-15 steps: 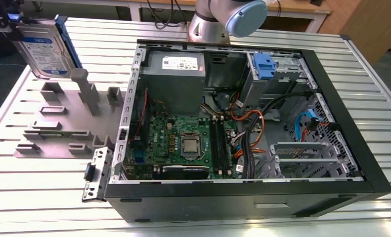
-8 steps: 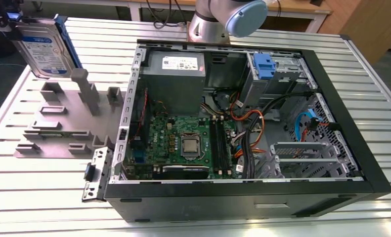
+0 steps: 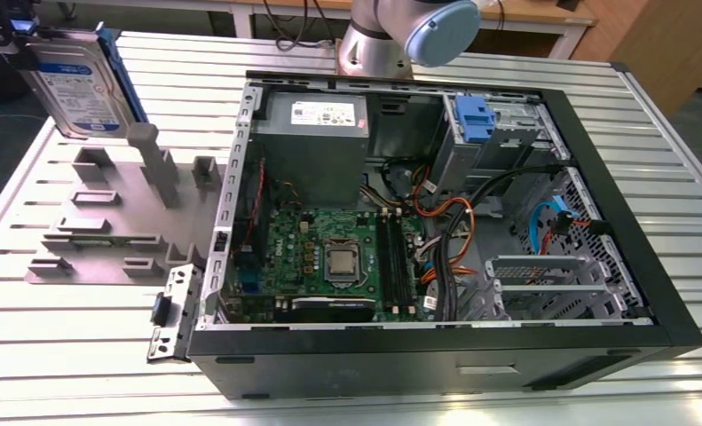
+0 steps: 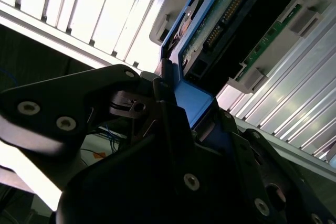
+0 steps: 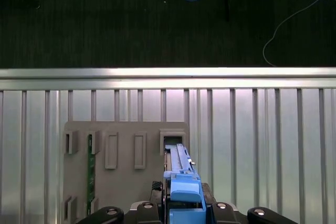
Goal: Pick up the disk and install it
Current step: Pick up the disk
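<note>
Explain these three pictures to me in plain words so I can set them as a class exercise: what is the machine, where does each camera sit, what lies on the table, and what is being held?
The machine is a single robot arm. Its grey base stands at the top of the exterior view, beside a slatted metal table. The exterior view comes from a camera off the arm that looks down on the whole scene. Both wrist views come from cameras riding on the arm near its hand. On the table lie an open computer case, with its green circuit board exposed, and, on the exterior view's left, a grey slotted holder. The hand is closed on the disk, a silver drive in a blue frame, held in the air above that holder.
</note>
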`<state>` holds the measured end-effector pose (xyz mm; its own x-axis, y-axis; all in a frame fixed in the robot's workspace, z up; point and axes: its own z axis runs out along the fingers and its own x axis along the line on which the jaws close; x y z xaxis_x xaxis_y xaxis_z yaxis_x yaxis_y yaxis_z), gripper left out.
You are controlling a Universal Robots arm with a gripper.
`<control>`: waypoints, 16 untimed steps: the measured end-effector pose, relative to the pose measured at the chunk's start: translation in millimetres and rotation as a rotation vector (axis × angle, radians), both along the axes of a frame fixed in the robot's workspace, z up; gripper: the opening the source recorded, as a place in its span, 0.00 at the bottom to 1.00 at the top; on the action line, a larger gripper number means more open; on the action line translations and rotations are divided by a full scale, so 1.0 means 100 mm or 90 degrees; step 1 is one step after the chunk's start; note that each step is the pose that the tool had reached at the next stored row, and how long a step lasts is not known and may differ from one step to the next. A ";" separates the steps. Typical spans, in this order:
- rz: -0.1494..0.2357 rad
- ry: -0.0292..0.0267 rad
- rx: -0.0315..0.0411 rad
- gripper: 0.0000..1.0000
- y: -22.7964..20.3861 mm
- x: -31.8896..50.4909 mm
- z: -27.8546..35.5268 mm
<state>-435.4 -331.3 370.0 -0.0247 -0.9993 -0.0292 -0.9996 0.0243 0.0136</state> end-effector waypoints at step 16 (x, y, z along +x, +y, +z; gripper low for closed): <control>0.000 0.0000 0.0000 0.36 0.000 0.000 0.104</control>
